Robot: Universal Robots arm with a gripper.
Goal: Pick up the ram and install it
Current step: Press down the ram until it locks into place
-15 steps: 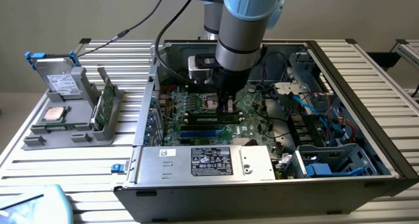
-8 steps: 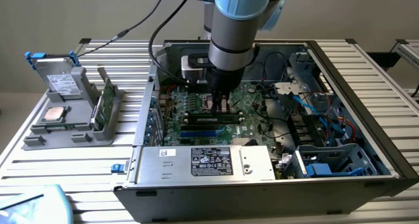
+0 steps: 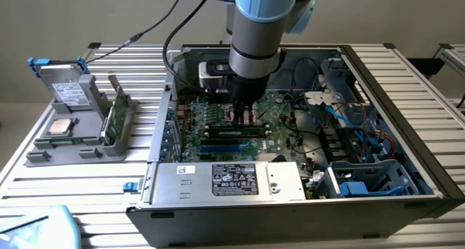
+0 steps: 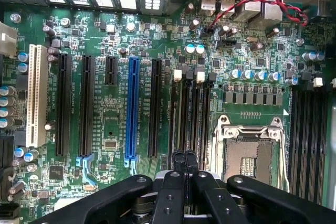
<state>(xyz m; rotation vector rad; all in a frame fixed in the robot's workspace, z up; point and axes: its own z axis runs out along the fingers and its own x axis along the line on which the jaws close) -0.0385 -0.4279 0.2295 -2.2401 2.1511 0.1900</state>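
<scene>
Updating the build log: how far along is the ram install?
Done: the ram appears to stand in a motherboard slot. In hand: the shut gripper sits at or just above its top edge. Left: full seating, as the pictures cannot show whether the latches have closed.

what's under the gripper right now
The shut gripper hangs over the motherboard's memory slots, beside the open processor socket. No ram stick sits between its fingertips.
</scene>
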